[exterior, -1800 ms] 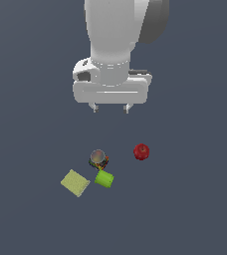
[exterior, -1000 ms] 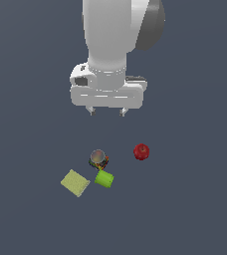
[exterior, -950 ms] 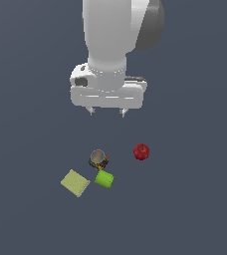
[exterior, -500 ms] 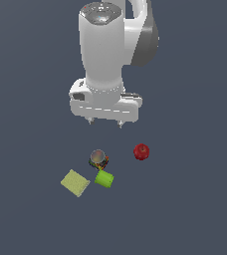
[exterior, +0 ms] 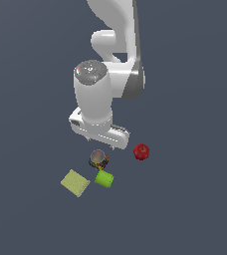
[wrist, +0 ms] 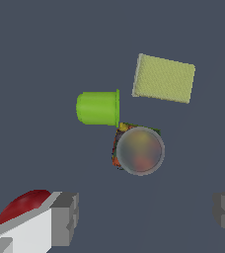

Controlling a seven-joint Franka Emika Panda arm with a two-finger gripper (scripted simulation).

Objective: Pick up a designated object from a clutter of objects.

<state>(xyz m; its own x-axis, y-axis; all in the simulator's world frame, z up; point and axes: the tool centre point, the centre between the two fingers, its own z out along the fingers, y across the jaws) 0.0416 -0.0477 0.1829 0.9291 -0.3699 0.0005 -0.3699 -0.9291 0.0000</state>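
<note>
Claw fingers are seen spread wide apart with nothing held between them, hung above the clutter. The multicoloured can is stood upright on the dark desk, its grey top faced up. The green cylinder is laid on its side just beside it, the yellow-green pad near, and the red apple set apart toward the exterior view's right
</note>
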